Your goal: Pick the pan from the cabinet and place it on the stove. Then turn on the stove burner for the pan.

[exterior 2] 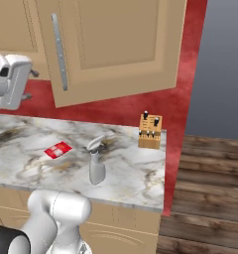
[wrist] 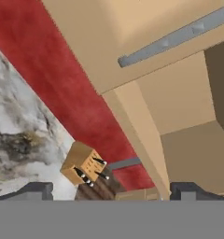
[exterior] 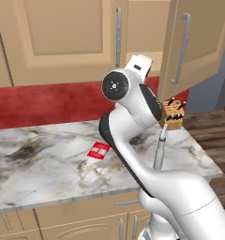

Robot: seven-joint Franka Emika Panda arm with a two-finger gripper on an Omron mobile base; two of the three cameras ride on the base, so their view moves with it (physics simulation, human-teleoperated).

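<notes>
The end effector [wrist: 112,191] stands wide, holding nothing, at the bottom of the hand view. The cabinet [exterior: 77,42] fills the upper frame, its right door [exterior: 198,42] swung open. On the marble worktop [exterior 2: 131,168], a knife block [exterior 2: 150,131] is at centre right.
</notes>
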